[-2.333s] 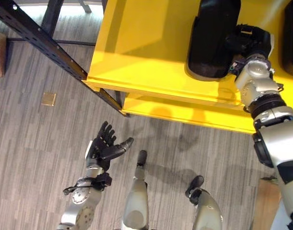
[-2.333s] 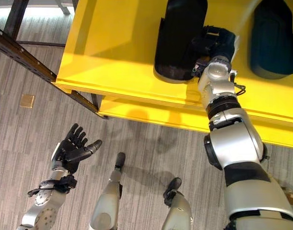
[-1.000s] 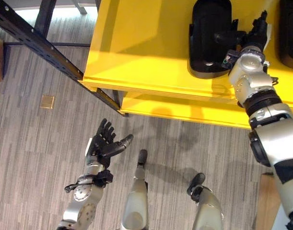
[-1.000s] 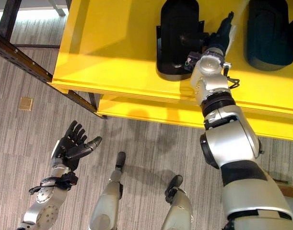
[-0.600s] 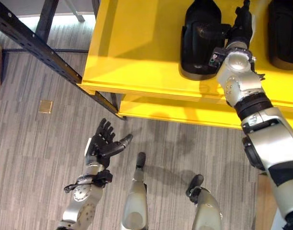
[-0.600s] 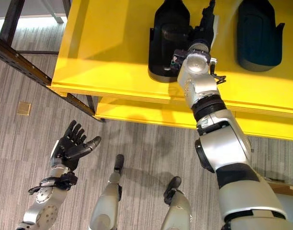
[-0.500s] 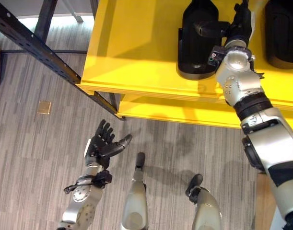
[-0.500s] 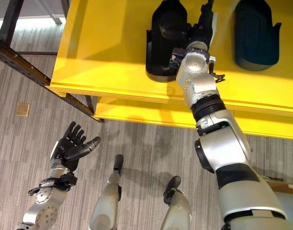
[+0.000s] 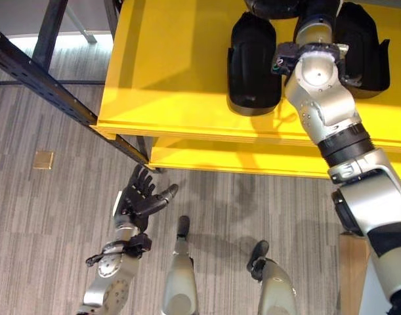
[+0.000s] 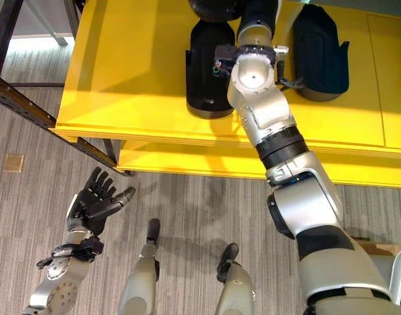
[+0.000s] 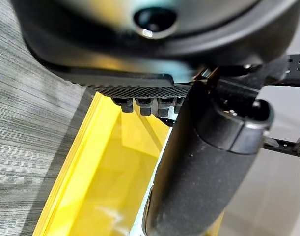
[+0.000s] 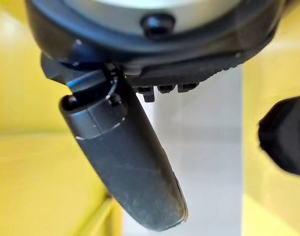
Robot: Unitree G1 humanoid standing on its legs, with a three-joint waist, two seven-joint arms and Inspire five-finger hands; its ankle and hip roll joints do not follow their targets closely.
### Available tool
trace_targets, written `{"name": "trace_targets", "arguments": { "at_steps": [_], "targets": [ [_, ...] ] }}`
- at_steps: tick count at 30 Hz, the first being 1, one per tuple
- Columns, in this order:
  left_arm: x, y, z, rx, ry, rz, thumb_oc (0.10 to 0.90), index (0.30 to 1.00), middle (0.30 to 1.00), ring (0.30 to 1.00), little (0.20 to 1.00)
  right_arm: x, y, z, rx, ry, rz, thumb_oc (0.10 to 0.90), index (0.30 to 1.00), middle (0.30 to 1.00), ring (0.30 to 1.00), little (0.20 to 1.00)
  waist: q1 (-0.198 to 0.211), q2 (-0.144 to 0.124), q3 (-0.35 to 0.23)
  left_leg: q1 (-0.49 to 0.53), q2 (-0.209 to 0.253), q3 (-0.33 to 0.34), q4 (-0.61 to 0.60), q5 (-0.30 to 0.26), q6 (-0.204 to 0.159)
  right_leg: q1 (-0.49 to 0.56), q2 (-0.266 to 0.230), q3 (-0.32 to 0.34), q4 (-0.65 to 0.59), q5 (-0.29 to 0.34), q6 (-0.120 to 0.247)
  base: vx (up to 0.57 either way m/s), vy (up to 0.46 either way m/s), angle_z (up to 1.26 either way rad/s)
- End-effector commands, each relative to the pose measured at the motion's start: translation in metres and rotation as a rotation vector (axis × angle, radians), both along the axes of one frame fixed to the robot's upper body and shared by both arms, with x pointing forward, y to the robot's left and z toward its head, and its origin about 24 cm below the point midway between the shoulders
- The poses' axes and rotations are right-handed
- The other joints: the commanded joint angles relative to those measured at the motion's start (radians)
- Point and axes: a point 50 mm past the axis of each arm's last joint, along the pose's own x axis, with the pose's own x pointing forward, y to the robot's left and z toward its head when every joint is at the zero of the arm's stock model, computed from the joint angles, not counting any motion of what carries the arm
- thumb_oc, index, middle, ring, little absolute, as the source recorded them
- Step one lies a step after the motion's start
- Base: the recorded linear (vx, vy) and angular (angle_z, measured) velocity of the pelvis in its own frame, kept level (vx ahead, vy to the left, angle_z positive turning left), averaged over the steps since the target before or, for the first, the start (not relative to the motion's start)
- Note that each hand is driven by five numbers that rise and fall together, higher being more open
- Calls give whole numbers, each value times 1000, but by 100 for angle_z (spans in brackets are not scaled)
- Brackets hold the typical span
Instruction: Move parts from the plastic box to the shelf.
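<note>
The right hand (image 12: 125,162), thumb straight and holding nothing, reaches between two dark parts (image 9: 254,62) lying lengthwise from six to twelve o'clock on the yellow shelf (image 9: 167,72), while the open left hand (image 9: 138,199) hangs low over the floor.

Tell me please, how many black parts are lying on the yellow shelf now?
2 fully seen: one black part left of the right arm, another to its right, both on the yellow shelf. A third dark shape at the far edge is the right hand, mostly cut off.
</note>
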Motion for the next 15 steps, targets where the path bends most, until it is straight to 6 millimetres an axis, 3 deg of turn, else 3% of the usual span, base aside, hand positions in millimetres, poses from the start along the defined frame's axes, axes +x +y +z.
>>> {"name": "trace_targets", "arguments": {
  "at_steps": [1, 6, 7, 10, 13, 15],
  "targets": [
    [-6, 14, 25, 66, -127, 4, 900, 1000, 1000, 1000, 1000, -34, -1, 30, -3, -267, 89, 900, 1000, 1000, 1000, 1000, -5, -64, -112, 176, 67, 38, -57, -92, -30, 38, -34, 39, -92, 119, 52, 0, 0, 0],
    [-9, 11, 19, 54, -109, 2, 900, 1000, 1000, 1000, 1000, -47, -14, -5, -106, -268, 104, 900, 1000, 1000, 1000, 1000, -22, -69, -122, 189, 66, 51, -57, -100, -27, 60, -33, 47, -124, 131, 58, 5, 26, -8],
    [-10, 10, 19, 55, -112, -6, 900, 1000, 1000, 1000, 1000, -53, -19, -25, -222, -262, 79, 900, 1000, 1000, 1000, 1000, -30, -68, -124, 194, 63, 53, -57, -104, -26, 69, -35, 50, -137, 137, 62, 3, 24, -11],
    [-13, 8, 17, 49, -113, -11, 900, 1000, 1000, 1000, 1000, -60, -27, -48, -263, -232, 77, 900, 1000, 1000, 1000, 1000, -35, -67, -132, 202, 60, 58, -57, -110, -24, 85, -38, 48, -162, 145, 68, 1, 8, -2],
    [-17, 8, 13, 69, -107, -11, 900, 1000, 1000, 1000, 1000, -75, -35, -83, -460, -226, -41, 900, 1000, 1000, 1000, 1000, -41, -61, -139, 208, 52, 62, -56, -119, -20, 108, -45, 45, -201, 160, 79, 12, 31, -14],
    [-18, 9, 13, 78, -108, -2, 900, 1000, 1000, 1000, 1000, -80, -37, -91, -521, -239, -105, 900, 1000, 1000, 1000, 1000, -45, -61, -141, 211, 49, 64, -56, -123, -18, 112, -46, 48, -213, 167, 82, 12, 25, -7]
  ]
}}
